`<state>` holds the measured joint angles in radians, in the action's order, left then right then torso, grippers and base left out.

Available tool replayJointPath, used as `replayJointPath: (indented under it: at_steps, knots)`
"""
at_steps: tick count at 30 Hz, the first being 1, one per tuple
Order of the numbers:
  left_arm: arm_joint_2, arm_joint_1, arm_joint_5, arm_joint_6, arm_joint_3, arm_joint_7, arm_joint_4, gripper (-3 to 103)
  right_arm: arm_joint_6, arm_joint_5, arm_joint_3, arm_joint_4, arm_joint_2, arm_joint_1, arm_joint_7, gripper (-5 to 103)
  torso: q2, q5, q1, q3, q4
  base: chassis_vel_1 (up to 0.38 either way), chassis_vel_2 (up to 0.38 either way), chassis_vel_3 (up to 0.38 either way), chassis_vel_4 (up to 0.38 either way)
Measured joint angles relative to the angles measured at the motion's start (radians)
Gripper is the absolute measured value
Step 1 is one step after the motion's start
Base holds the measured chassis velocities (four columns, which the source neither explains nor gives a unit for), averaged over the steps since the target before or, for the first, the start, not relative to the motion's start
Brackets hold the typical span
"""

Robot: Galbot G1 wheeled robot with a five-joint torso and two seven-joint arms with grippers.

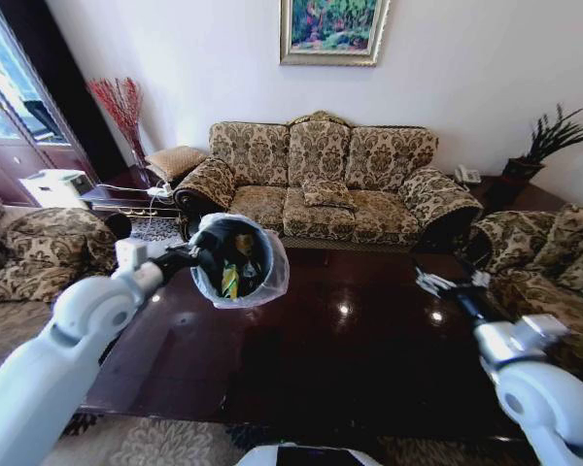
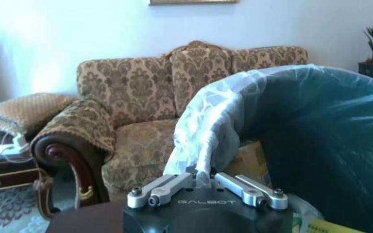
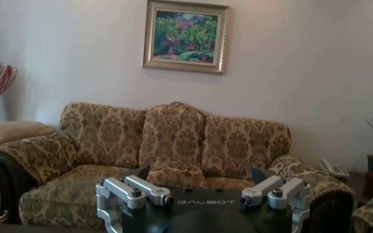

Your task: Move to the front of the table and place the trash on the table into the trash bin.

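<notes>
Black and round, the small trash bin [image 1: 241, 260] with its crinkled whitish plastic liner is held up off the bench by the left claw [image 1: 202, 254], tilted so that its mouth faces the head camera. Inside it, green-yellow and yellow pieces of trash [image 1: 231, 277] can be made out, though the single items cannot be told apart. In the left wrist view the left claw [image 2: 205, 180] is seen pinched together on the liner-covered rim of the trash bin [image 2: 303, 141], with the white plastic bunched between its fingers [image 2: 167, 187].

Below and beyond the bin, the large rectangular bench [image 1: 350, 340] of glossy dark red-brown wood stretches across the middle of the head view, ceiling lights mirrored in its top.

Behind the bench a three-seat sofa [image 1: 321, 180] in beige-and-brown damask stands against the white wall, beneath a gilt-framed painting [image 1: 332, 29].

On the right, the right claw [image 1: 445, 283] is held above the right-hand part of the bench, near its edge. In the right wrist view the right claw [image 3: 199, 180] is seen with its fingers [image 3: 144, 187] spread wide apart and nothing between them, pointing towards the sofa [image 3: 167, 145]. A potted green plant [image 1: 549, 141] stands in the far right corner.
</notes>
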<state>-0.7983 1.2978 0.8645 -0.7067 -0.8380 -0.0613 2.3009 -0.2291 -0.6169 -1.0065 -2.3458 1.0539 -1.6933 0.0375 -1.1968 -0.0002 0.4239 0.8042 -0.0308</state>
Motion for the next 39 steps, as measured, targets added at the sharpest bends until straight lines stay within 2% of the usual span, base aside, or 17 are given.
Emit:
replayJointPath:
  at_steps: [5,9,19,30,39]
  knots:
    - [-0.043,0.057,-0.008,0.011,-0.051,0.006,0.034,0,0.062,0.024,-0.004,-0.009,0.031,-0.049,-0.023,100,0.020,0.0000,-0.010,-0.011,0.0006,0.000,0.000,0.000,0.000]
    - [-0.056,0.077,-0.011,0.015,-0.062,0.006,0.042,0,0.077,0.033,0.021,-0.001,0.040,-0.043,-0.024,100,0.041,0.0001,-0.018,-0.022,0.0005,0.000,0.000,0.000,0.000]
    - [-0.028,0.074,-0.005,0.043,-0.066,0.006,0.028,0,0.089,0.052,0.067,0.013,0.046,-0.001,-0.024,100,0.099,0.0001,-0.045,-0.053,0.0005,0.000,0.000,0.000,0.000]
    - [-0.004,0.044,0.017,0.065,-0.024,-0.007,-0.003,0,0.089,0.101,0.111,0.005,0.071,-0.002,-0.025,100,0.110,0.0001,-0.051,-0.058,0.0006,0.011,-0.017,-0.015,0.011]
    - [0.003,0.034,0.021,0.069,-0.009,-0.009,-0.007,0,0.086,0.116,0.124,-0.010,0.078,-0.001,-0.024,100,0.108,0.0005,-0.050,-0.056,0.0008,0.154,-0.165,-0.169,0.169]
